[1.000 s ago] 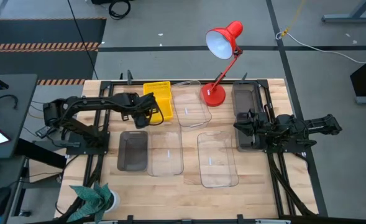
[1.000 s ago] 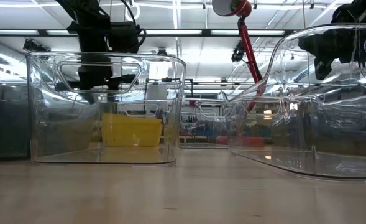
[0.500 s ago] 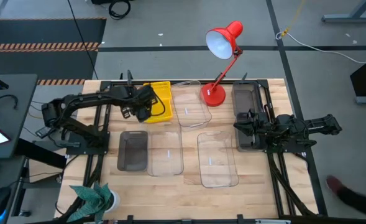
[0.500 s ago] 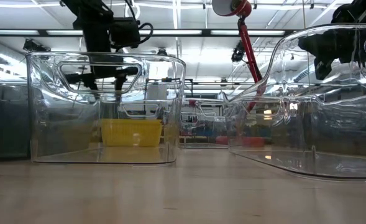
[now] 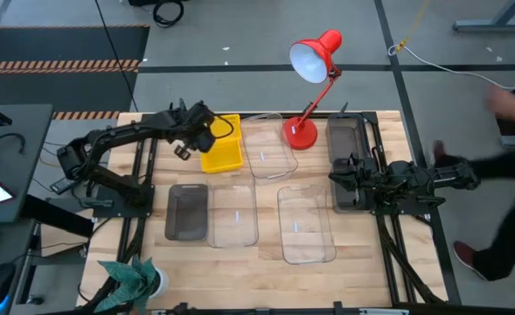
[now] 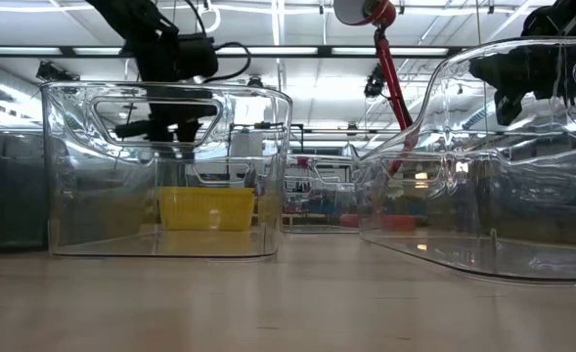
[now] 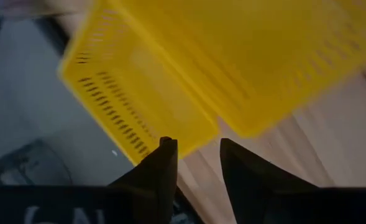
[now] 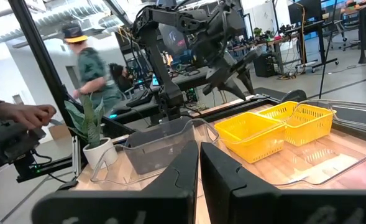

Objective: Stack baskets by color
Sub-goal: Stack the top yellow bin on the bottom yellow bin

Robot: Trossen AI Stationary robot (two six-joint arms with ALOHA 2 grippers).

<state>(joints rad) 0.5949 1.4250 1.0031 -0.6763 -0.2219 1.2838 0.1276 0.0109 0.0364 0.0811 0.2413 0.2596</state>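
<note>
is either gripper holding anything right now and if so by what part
Nothing is held. The left gripper hangs open above the yellow baskets; the right gripper is shut and empty.

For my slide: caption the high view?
Left gripper hovers beside yellow baskets; right gripper waits over a grey basket.

My wooden tabletop carries yellow baskets and a red lamp near its far edge, clear baskets mid-table, and a grey basket.

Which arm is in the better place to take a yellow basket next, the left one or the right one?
Probably the left. The left gripper hangs right beside the yellow baskets, fingers apart. The right gripper rests shut over the dark basket, far across the table.
</note>
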